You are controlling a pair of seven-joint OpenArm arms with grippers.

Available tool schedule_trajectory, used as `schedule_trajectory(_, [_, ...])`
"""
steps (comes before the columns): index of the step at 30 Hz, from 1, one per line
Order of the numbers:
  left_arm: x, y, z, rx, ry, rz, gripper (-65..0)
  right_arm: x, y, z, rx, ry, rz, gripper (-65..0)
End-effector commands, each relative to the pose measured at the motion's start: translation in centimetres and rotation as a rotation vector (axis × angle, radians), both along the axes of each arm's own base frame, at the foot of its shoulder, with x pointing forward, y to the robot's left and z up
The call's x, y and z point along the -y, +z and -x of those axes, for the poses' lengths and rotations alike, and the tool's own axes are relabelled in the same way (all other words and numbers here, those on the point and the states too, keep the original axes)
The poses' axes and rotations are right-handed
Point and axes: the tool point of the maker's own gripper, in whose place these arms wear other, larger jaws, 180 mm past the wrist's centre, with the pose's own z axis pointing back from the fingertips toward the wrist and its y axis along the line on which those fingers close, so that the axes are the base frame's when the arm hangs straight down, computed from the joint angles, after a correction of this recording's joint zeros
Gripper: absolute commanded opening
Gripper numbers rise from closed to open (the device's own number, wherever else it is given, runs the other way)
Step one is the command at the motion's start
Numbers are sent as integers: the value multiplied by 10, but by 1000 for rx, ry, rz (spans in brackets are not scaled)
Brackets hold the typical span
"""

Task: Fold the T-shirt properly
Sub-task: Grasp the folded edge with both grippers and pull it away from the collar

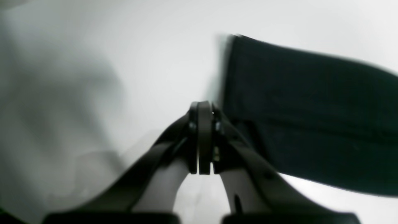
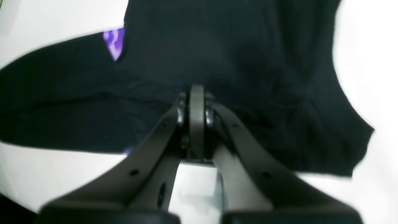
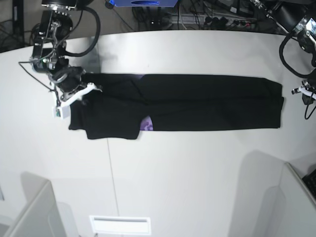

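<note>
Base: T-shirt (image 3: pixel 197 101) whole | right wrist: purple print (image 2: pixel 114 42) close

I see a broad white bench (image 3: pixel 197 168) with a rounded far edge, brightly lit; beyond it lie tangled cables (image 3: pixel 217 15) and a dark floor (image 3: pixel 10 29).

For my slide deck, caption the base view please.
Long black T-shirt folded lengthwise on white table, right gripper shut over its end.
</note>
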Motion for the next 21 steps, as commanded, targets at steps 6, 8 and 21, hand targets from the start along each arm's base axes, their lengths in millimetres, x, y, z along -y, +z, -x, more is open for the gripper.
schedule_trajectory(6, [1,-19,4,54,12,90,-102,-32,-5,17,30,69,-29,-650])
schedule_trajectory(8, [5,-34,2,66,33,168,0,-41,-8,22,36,87,-38,-650])
schedule_trajectory(21, [44,-90,-51,89,34,370,-8,-58,-10,29,37,129,-53,-650])
